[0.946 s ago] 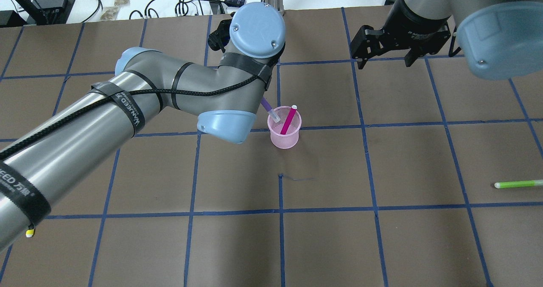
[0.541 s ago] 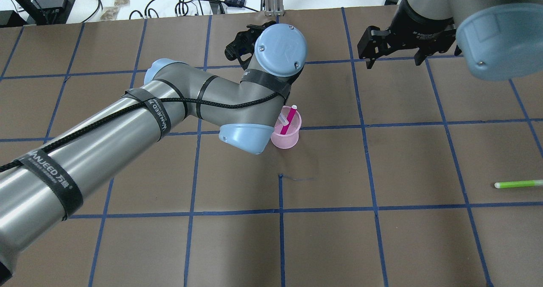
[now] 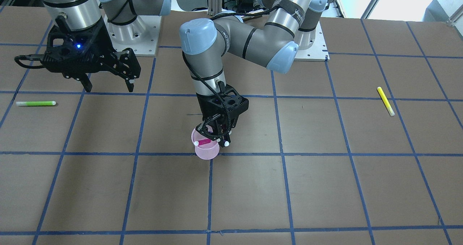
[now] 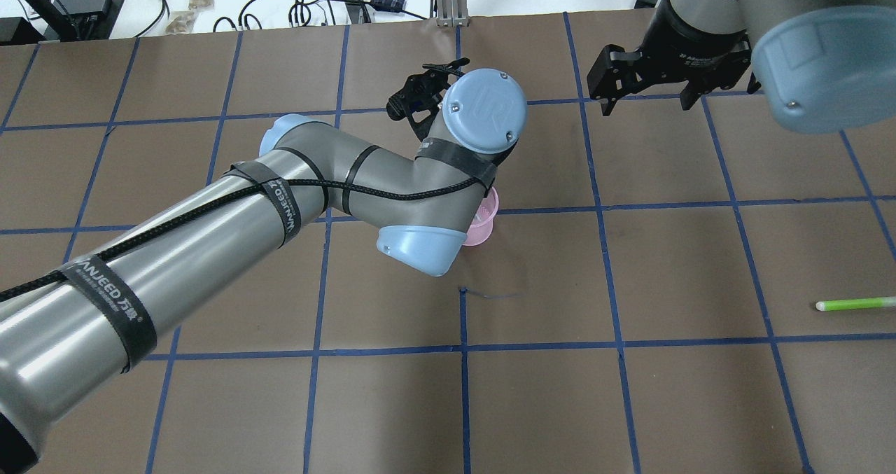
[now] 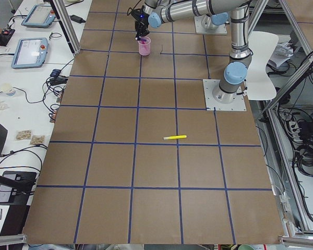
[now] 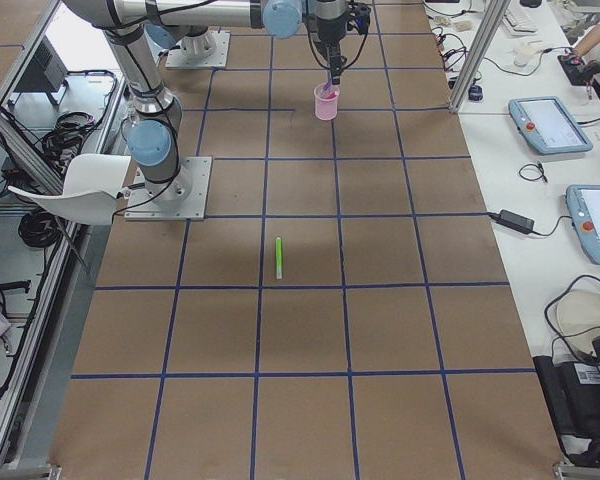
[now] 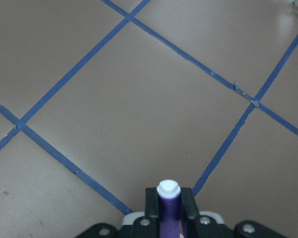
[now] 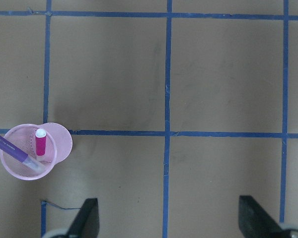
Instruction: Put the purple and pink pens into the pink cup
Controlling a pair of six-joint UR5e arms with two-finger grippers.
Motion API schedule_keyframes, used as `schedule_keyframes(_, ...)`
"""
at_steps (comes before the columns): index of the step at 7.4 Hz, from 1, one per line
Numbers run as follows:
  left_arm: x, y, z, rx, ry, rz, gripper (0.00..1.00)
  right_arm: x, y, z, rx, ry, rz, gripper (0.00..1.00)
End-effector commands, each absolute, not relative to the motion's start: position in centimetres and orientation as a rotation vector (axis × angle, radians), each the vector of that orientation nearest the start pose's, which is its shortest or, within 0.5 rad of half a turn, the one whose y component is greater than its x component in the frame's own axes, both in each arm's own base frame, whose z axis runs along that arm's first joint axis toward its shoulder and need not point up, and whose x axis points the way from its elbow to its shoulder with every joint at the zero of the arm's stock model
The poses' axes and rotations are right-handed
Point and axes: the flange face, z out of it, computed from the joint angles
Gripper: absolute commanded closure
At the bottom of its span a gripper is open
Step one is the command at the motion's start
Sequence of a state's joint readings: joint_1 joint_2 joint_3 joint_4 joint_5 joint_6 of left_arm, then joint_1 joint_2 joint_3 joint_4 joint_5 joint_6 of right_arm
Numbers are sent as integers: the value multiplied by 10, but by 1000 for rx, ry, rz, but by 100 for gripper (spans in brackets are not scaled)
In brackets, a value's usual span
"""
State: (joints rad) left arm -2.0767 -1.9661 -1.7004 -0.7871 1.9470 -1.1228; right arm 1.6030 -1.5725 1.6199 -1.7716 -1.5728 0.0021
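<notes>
Purple pen [image 8: 12,151] tip-down in the cup [image 8: 59,144], pink pen [image 8: 40,143] sitting inside too

Left hand [image 3: 216,134] is clamped on the purple pen's cap end, and the pen crosses the rim around 9 o'clock in the right wrist view. Right hand [image 4: 645,103] hangs open, 1 o'clock of the cup overhead. Pens look light, stiff and slick. The cup seems flimsy and tippy, so I'd grip high on the barrel.

I am holding one pen [image 8: 15,152] in my left gripper [image 3: 217,138] directly above the cup [image 3: 206,152], which is sitting near the middle of the table [image 3: 325,187]. The pen's lower end is resting inside the cup, beside a second pen [image 3: 203,142] leaning there. My right gripper [image 3: 109,88] is hanging well apart, nearer my base. One loose pen [image 3: 36,103] is lying far to my right, and another loose pen [image 3: 385,101] far to my left.
</notes>
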Motion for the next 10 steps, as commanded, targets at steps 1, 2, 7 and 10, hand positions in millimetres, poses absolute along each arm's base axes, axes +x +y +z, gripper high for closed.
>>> schedule_keyframes(1, -392, -493, 293, -992, 2831, -685, 11, 149, -500, 484, -50, 3131, -236, 0)
schedule_keyframes(2, -393, -493, 295, -989, 2834, -690, 2, 149, -501, 483, -50, 3133, -231, 0)
schedule_keyframes(7, -371, -512, 328, -750, 2886, -738, 0, 150, -502, 481, -54, 3138, -227, 0)
schedule_keyframes(10, -281, -559, 341, -591, 2990, -549, 0, 150, -499, 473, -54, 3145, -203, 0)
